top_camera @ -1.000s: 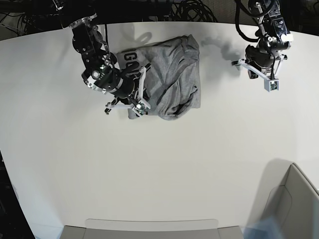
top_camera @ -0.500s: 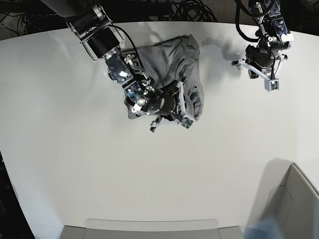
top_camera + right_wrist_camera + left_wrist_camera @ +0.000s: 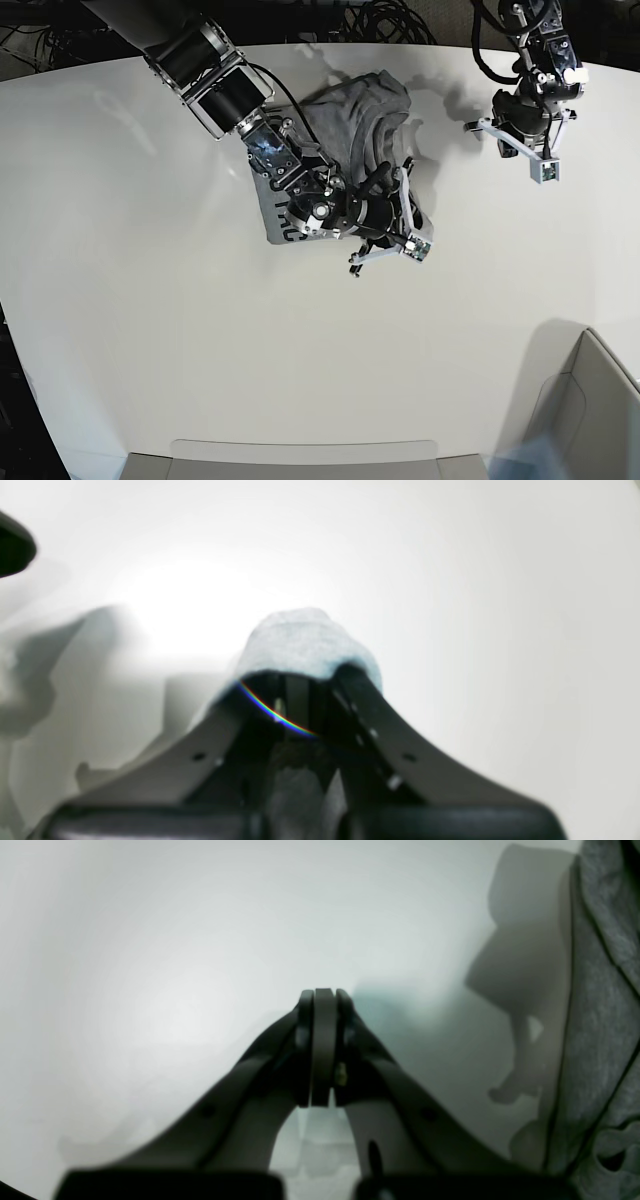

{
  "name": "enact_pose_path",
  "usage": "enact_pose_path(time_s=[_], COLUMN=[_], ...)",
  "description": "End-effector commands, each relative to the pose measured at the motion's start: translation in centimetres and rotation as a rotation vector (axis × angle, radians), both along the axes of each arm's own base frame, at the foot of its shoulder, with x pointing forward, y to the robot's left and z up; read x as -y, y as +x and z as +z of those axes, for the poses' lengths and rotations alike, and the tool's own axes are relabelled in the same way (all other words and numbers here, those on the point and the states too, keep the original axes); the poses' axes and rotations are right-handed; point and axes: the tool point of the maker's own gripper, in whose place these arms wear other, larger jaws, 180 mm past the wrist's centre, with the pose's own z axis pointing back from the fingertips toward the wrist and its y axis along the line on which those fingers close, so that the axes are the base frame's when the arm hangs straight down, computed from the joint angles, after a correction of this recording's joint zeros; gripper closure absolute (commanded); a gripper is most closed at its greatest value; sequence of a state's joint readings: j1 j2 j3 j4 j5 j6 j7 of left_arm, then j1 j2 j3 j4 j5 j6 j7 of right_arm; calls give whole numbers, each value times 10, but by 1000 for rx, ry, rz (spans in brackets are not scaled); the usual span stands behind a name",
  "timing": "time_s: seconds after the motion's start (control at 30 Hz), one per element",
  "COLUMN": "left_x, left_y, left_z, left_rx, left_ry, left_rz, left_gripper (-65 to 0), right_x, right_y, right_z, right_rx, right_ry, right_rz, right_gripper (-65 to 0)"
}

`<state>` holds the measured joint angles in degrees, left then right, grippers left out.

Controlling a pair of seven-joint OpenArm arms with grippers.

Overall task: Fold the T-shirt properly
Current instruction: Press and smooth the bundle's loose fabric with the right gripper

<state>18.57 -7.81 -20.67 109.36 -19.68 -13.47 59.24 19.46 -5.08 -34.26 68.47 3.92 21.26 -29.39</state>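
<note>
The T-shirt (image 3: 355, 135) is bunched up near the table's (image 3: 150, 330) far edge, kinda crumpled. A fold of grey fabric is pinched tight in the right gripper (image 3: 392, 240) at the shirt's near corner, and cloth is seen bulging over its fingertips (image 3: 350, 672) in the wrist view. The left gripper (image 3: 520, 150) is held closed on nothing, well apart from the shirt.

The base view looks down from above onto the whole white worktop (image 3: 200, 340), both arms in sight. Each wrist view sits close behind its own jaws, facing along them, low over the worktop. The T-shirt (image 3: 350, 130) shows in all three views.
</note>
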Motion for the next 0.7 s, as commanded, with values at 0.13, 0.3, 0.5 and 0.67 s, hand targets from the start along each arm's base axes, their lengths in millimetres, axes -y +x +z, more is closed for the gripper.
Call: enact_pose_path(time_s=[0.13,0.3,0.5,0.67], left_x=[18,37,33,33], left_y=[9,9,4,0], left_z=[5,1,0,-2], left_rx=[31,21,12,6], left_ry=[-11,-31,-26,-26], left_rz=[-61,-112,-103,-102], left_gripper=[0,0,0,0], right_x=[6,-8,-7,-10], right_y=[5,-10,-57,-78], right_z=[-4,-2,-10,16], right_rx=[-22,-10,10,54], right_ry=[-71,-71,-177,-98], right_rz=[-7,50,161,183], right_gripper=[0,-107,-225,-227])
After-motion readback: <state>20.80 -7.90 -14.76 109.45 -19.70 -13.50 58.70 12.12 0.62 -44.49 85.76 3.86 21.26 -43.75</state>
